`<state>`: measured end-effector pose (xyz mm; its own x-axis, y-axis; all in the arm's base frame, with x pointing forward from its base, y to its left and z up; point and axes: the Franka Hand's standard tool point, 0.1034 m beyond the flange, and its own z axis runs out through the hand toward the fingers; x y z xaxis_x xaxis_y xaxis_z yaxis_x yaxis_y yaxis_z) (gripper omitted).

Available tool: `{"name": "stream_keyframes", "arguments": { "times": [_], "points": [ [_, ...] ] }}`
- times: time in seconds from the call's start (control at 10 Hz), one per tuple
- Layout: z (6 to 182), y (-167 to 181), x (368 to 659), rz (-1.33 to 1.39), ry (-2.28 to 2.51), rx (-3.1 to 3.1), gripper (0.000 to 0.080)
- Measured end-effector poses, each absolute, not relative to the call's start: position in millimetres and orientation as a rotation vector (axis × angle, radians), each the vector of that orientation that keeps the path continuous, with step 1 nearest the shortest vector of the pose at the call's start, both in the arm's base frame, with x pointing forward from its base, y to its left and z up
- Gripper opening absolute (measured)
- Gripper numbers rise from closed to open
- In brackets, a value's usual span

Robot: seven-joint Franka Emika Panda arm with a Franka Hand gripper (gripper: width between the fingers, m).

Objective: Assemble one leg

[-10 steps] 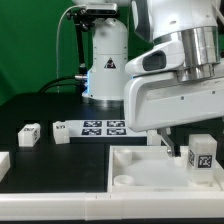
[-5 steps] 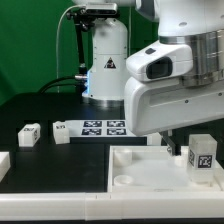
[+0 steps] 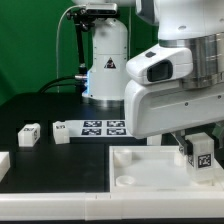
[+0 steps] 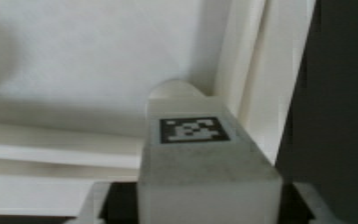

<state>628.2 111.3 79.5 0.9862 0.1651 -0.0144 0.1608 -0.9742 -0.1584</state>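
Leg (image 3: 203,157) comes first: it is a small white block with a black-and-white tag on its face. The gripper (image 3: 200,150) pinches it, with one dark finger on each side. The leg is at the exterior view's right, over the big white tray (image 3: 150,160) and inside its walls. I cannot tell if the leg's bottom end touches the tray floor.

The exterior view shows part of the table. It shows the big white arm (image 3: 175,90) and the robot base (image 3: 105,60) at the back. It shows two tagged sides of the leg and its top.

The wrist view is very close. It looks along the leg (image 4: 195,150) and shows its tag near the far end. The near end of the leg sits tight between the two fingers (image 4: 119,205). Behind the leg are the white walls of the tray (image 4: 238,60). The rest of the table is out of this picture.

Now the count. There is one tray. There is one marker board (image 3: 100,127) on the dark table (image 3: 60,155). There is one leg in the gripper and a second leg (image 3: 28,133) lying on the table, well away, at the exterior view's left. A small white block (image 3: 60,130) with a tag sits just beside the marker board. I cannot tell if it is a leg too. One more white piece (image 3: 3,165) is cut off at the left edge.

The tray has a round socket (image 3: 125,180) in its near corner.
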Motion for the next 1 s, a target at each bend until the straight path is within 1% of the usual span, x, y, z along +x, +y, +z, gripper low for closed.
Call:
{"name": "stream_keyframes", "arguments": {
  "times": [0.4, 0.5, 0.6, 1.0],
  "points": [
    [79.5, 112.0, 628.1, 0.05, -0.14, -2.98, 0.0291],
    [79.3, 112.1, 628.4, 0.058, 0.022, -2.98, 0.0291],
    [78.9, 108.8, 631.0, 0.042, 0.348, -2.946, 0.0291],
    [76.5, 114.4, 627.8, 0.092, 1.314, -2.696, 0.0293]
  ]
}}
